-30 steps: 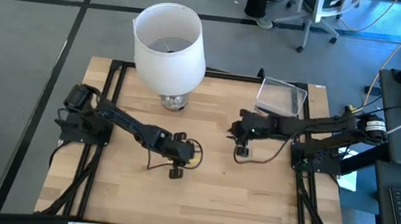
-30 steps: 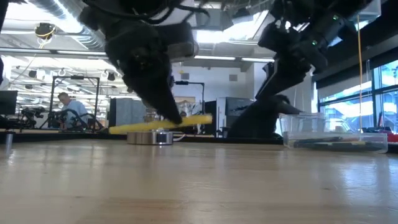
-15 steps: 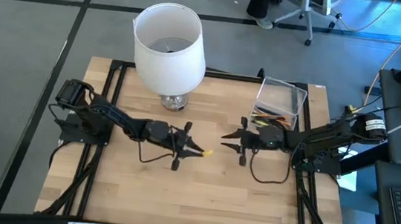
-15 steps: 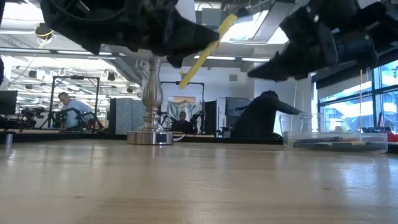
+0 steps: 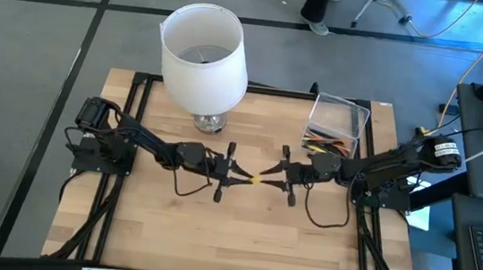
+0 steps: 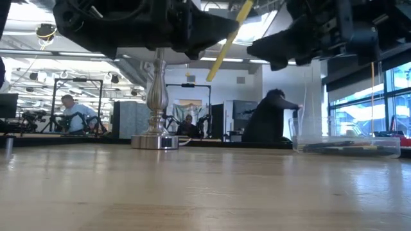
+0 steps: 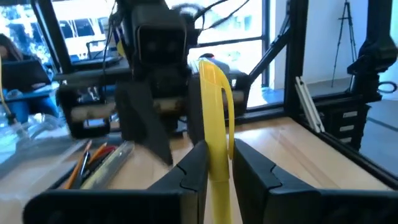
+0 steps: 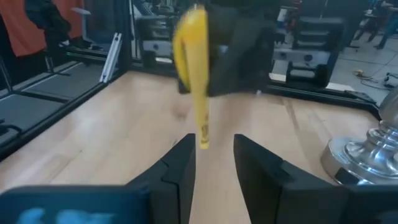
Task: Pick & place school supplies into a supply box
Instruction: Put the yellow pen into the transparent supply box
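Both arms have closed in since a second ago: then I was low on the desk at centre frame, now my left jaws (image 5: 235, 180) and right jaws (image 5: 277, 172) meet nose to nose mid-frame in the high view, well above the desk (image 5: 239, 243). Left jaws clamped on the yellow pen (image 7: 216, 118), tilted up toward the other arm. Right jaws stand apart, pen tip (image 8: 198, 81) just ahead of the gap, not yet between them.

Step, as I read it: mid-air handover, left to right. Next: right slides onto the free end and clamps, then left lets go. Release too early and the pen drops.

Box (image 5: 337, 127) sits upper right of the high view, a few pens (image 5: 326, 145) already in it, near the right arm. Path there looks free.

Lamp (image 5: 205, 55) stands upper centre, apart from both arms; keep clear of it. Lower half of the desk is bare. Black frame rails run along the desk edges.
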